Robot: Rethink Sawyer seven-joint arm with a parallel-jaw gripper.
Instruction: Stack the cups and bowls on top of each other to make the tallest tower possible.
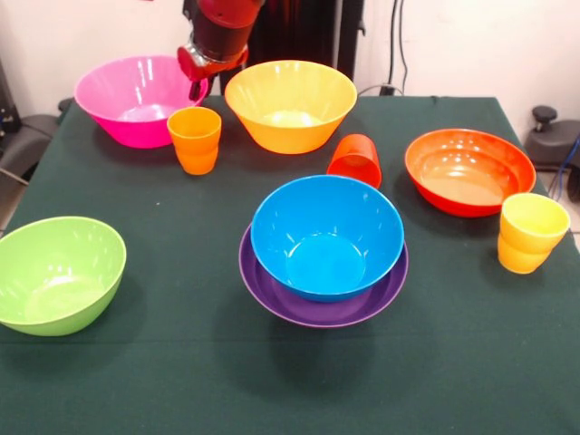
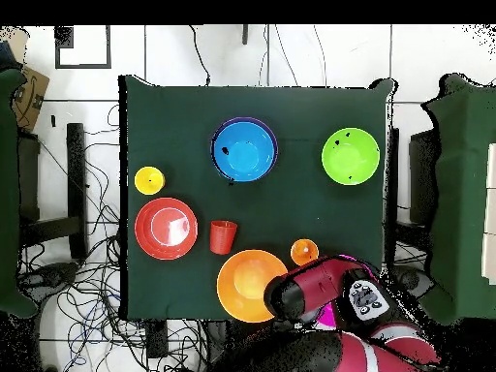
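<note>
The blue bowl [image 1: 326,236] sits inside the wide purple bowl [image 1: 272,297] at the table's middle, a low pile of two; it also shows in the overhead view [image 2: 242,152]. The pink bowl [image 1: 136,95] and the yellow bowl [image 1: 290,104] stand at the far side. The ribbed orange cup [image 1: 195,138] stands upright between them. My gripper [image 1: 210,74] hangs just above and behind this cup, holding the pink bowl by its rim. The red-orange cup [image 1: 355,160] appears to lie on its side. The ribbed yellow cup [image 1: 530,233] stands at the right. No small magenta-red bowl is in view.
The orange-red bowl [image 1: 468,169] is at the right and the green bowl [image 1: 56,272] at the near left. In the overhead view my arm [image 2: 334,300] covers most of the pink bowl [image 2: 329,316]. Cables lie on the floor around the table.
</note>
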